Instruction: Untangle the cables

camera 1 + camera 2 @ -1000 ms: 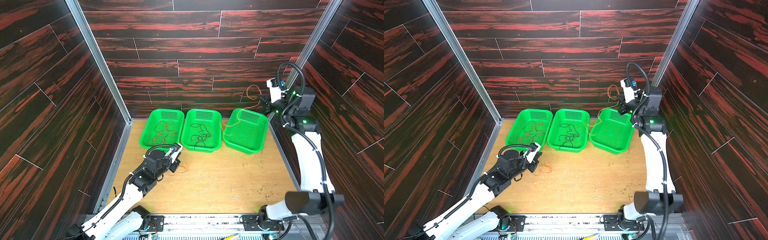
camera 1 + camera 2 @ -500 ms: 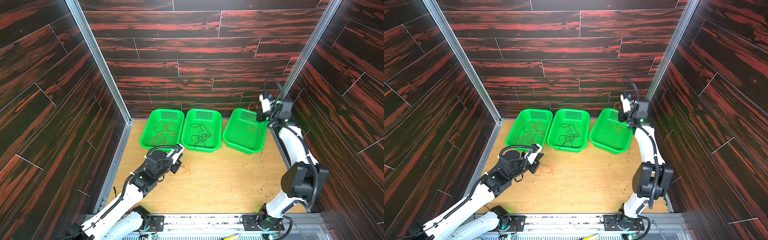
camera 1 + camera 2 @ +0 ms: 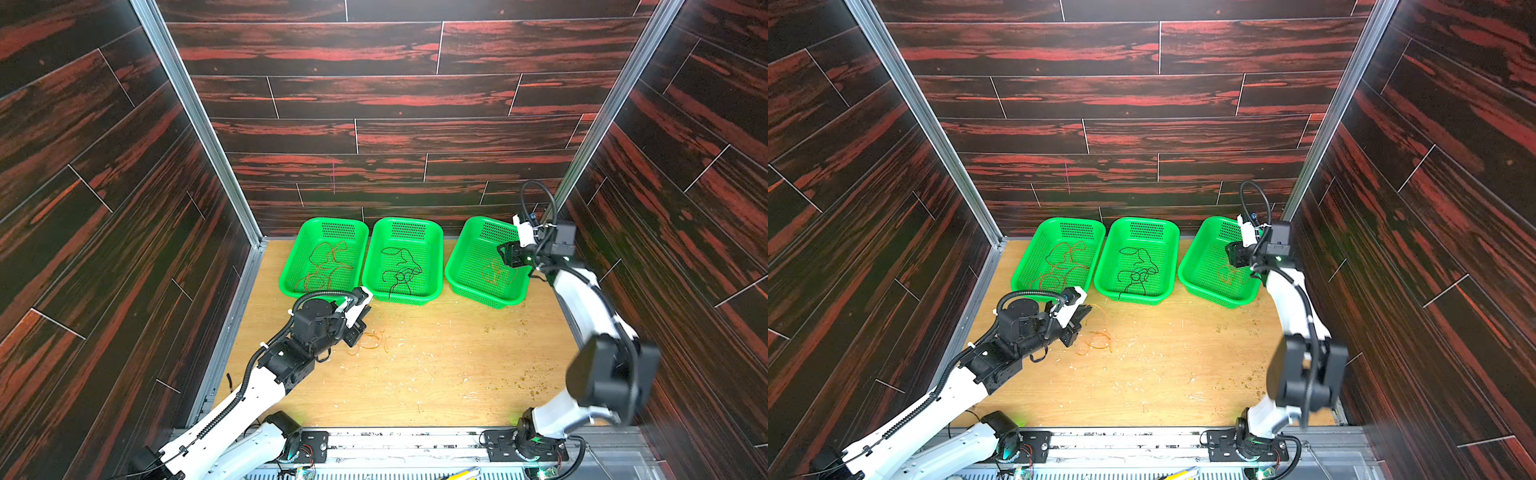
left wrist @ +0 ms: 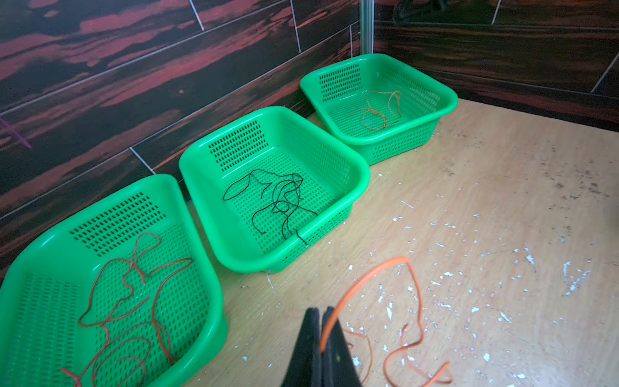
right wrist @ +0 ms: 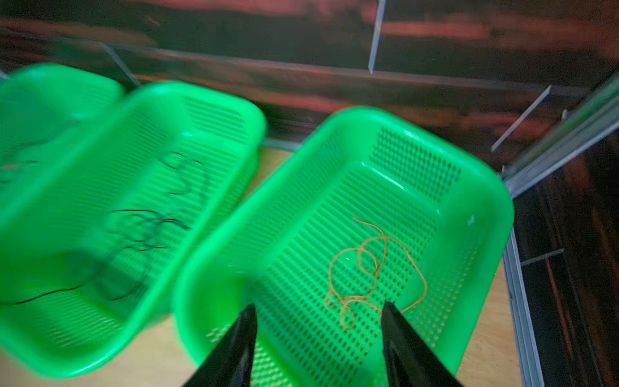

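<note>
Those baskets (image 4: 241,251) are shiny green plastic, perforated. The counter (image 4: 485,201) is pale wood, matt, scuffed with white flecks. The walls (image 3: 374,95) look like dark red-streaked wood planks, slight sheen, with brushed metal corner posts (image 3: 201,124).

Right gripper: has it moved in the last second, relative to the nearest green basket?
Yes. The right gripper has come down: it stood high before the back wall, above the far corner of the right basket; now it hangs low over that basket.

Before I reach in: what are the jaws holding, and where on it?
Left gripper: jaws pinch the tabletop orange cable on a raised loop. Right gripper: jaws open, nothing held.
</note>
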Tool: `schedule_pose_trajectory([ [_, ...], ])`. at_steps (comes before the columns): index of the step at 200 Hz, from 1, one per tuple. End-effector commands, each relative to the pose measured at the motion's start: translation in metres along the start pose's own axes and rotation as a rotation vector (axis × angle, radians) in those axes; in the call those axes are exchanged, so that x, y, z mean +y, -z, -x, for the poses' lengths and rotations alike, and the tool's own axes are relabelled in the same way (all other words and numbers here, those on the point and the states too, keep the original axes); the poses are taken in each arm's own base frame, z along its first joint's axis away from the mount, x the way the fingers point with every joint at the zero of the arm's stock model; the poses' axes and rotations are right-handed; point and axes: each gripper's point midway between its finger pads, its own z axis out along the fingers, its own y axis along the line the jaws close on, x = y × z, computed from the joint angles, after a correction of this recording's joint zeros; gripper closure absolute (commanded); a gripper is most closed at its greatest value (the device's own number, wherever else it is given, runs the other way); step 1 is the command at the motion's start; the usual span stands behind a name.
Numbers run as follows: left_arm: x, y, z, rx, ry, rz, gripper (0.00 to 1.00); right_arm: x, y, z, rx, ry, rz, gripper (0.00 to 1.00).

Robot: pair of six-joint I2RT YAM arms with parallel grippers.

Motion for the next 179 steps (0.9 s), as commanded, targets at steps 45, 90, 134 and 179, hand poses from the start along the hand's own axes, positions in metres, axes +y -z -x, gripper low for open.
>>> schedule_pose_trajectory([
  [45, -0.011, 0.009, 0.043, -0.106, -0.052, -0.035, 1.0, 0.221, 0.098, -0.007, -0.145, 0.177, 0.662, 0.46],
  [90, -0.02, 0.004, 0.053, -0.127, -0.08, -0.044, 1.0, 0.326, 0.148, -0.04, -0.185, 0.258, 1.042, 0.46],
  [134, -0.031, -0.001, 0.061, -0.132, -0.121, -0.063, 1.0, 0.361, 0.142, -0.062, -0.136, 0.215, 1.159, 0.46],
  [179, -0.038, -0.003, 0.07, -0.135, -0.159, -0.068, 1.0, 0.374, 0.111, -0.07, -0.073, 0.198, 1.087, 0.55],
])
